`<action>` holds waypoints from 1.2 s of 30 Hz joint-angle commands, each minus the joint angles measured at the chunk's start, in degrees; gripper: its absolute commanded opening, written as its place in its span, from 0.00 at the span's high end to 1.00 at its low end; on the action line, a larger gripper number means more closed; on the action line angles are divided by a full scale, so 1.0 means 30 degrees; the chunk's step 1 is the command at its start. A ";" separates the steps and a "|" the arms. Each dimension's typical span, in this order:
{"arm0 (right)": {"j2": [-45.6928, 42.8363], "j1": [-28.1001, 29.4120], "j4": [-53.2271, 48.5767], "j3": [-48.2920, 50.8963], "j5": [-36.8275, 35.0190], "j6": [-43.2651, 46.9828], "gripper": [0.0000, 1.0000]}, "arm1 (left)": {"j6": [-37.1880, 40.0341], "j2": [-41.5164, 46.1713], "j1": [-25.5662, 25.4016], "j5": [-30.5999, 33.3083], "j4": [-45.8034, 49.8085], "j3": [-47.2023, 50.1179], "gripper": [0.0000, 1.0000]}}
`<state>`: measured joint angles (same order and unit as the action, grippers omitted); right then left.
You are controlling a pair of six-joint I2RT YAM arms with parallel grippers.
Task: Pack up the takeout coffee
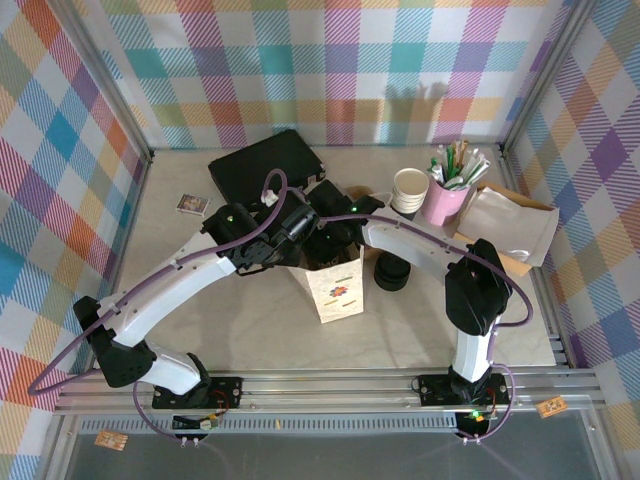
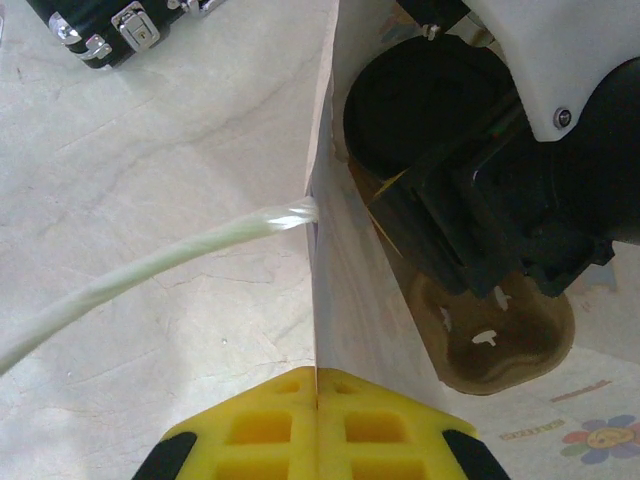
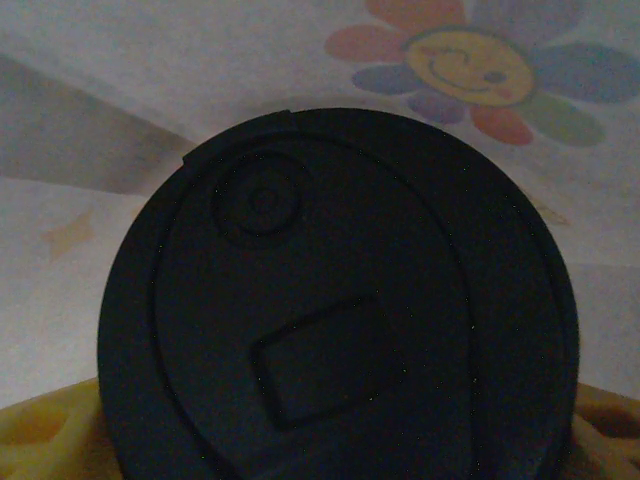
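Note:
The takeout coffee shows from above as a round black lid (image 3: 330, 300), down inside the white paper bag (image 1: 336, 288) with a flower print. My right gripper (image 3: 330, 445) reaches into the bag, its yellow fingers (image 3: 40, 430) flanking the cup on both sides under the lid. A brown pulp cup tray (image 2: 505, 345) lies on the bag's floor, and the dark lid (image 2: 415, 100) sits at its far end. My left gripper (image 2: 318, 390) is shut on the bag's upper edge, beside the white cord handle (image 2: 150, 262).
A stack of white paper cups (image 1: 409, 190) and a pink cup of sticks and straws (image 1: 447, 198) stand at the back right. Black lids (image 1: 392, 272) sit right of the bag. A black case (image 1: 262, 165), flat brown bags (image 1: 512, 228) and a small card (image 1: 192, 204) also lie around.

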<state>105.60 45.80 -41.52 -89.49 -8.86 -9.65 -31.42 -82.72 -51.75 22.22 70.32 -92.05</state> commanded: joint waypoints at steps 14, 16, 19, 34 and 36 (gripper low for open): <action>0.0717 -0.0090 -0.2097 -0.2325 -0.1418 -0.0502 0.01 | 0.0628 0.0562 -0.0124 0.1291 0.0096 -0.0708 1.00; 0.0708 -0.0091 -0.2194 -0.2545 -0.1511 -0.0641 0.01 | 0.0614 0.0561 -0.0124 0.1266 0.0102 -0.0722 1.00; 0.0819 -0.0090 -0.2583 -0.3011 -0.1763 -0.0930 0.01 | 0.0626 0.0466 -0.0113 0.1217 0.0088 -0.0774 1.00; 0.1128 -0.0177 -0.4528 -0.4448 -0.0746 -0.3006 0.01 | 0.0633 -0.0070 -0.0125 0.1228 0.0223 -0.1221 1.00; 0.1044 -0.0321 -0.4673 -0.4474 -0.0297 -0.3488 0.01 | 0.0641 -0.0087 -0.0124 0.1208 0.0150 -0.1214 1.00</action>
<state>108.84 45.74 -52.88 -100.90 -11.51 -16.88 -30.37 -82.87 -51.75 24.58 69.97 -93.71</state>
